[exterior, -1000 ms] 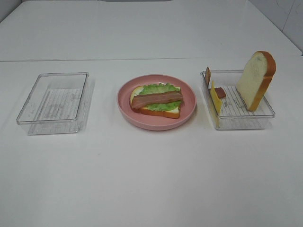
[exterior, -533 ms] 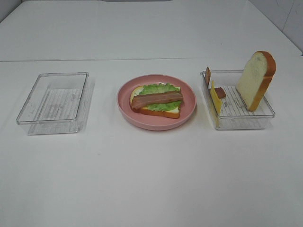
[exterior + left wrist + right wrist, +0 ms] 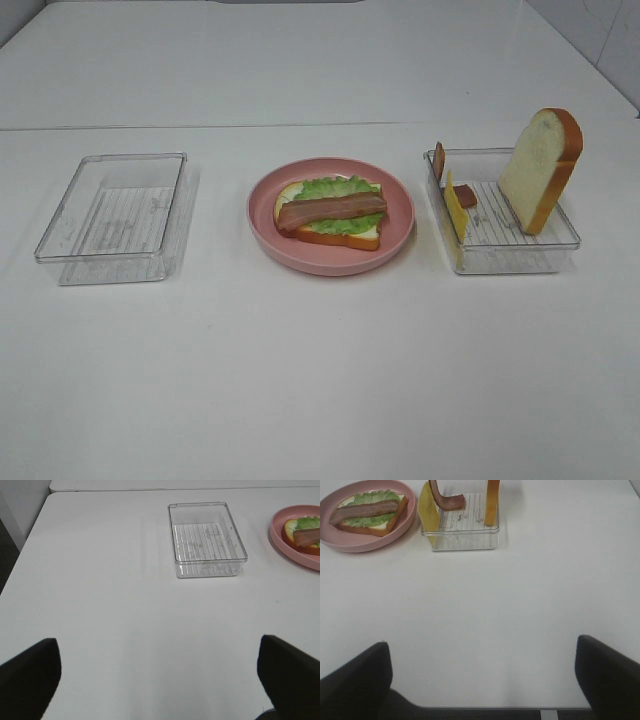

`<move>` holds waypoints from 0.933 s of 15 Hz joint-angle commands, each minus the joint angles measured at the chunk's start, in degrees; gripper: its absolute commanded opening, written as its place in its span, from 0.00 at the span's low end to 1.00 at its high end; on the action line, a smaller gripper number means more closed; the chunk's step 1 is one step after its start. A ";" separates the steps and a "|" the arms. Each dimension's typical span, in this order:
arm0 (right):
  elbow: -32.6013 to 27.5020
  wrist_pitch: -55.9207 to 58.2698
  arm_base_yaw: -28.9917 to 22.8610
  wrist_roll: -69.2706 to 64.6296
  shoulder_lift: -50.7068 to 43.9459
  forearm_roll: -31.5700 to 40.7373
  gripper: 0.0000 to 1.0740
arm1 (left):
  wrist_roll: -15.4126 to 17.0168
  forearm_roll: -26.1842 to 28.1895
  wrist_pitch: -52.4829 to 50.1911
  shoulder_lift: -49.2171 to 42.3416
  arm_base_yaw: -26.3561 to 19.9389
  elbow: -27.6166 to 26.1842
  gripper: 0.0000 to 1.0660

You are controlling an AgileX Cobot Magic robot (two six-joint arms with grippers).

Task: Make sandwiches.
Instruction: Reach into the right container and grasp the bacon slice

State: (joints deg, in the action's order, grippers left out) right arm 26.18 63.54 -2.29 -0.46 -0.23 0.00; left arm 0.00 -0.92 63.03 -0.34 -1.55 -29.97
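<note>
Cheese (image 3: 455, 210) stands edge-up in tray (image 3: 510, 262) right of plate (image 3: 330, 265), nearest right gripper (image 3: 481, 642), jaws wide and empty; left gripper (image 3: 157, 640) likewise wide, empty

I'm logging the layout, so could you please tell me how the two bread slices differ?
The plate slice, on the pink plate, lies flat; the tray slice, in the right tray, stands on edge. The plate slice carries lettuce and a bacon strip; the tray slice is bare. Both are white with orange-brown crust.

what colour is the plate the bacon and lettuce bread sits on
The plate is pink; it shows best in the exterior high view.
</note>
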 commanded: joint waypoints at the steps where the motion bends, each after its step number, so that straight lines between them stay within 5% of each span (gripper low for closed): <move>1: -0.06 -0.34 0.17 0.11 -1.60 0.00 0.90 | 0.00 0.00 -1.72 -0.34 -0.17 0.40 0.96; 14: -0.06 -0.34 0.17 0.11 -1.60 0.00 0.90 | 0.00 0.00 -1.78 -1.20 -0.17 0.40 0.96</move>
State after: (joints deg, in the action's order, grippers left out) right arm 26.18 63.54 -2.29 -0.46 -0.23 0.00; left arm 0.00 -0.92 61.94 -0.34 -1.55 -29.74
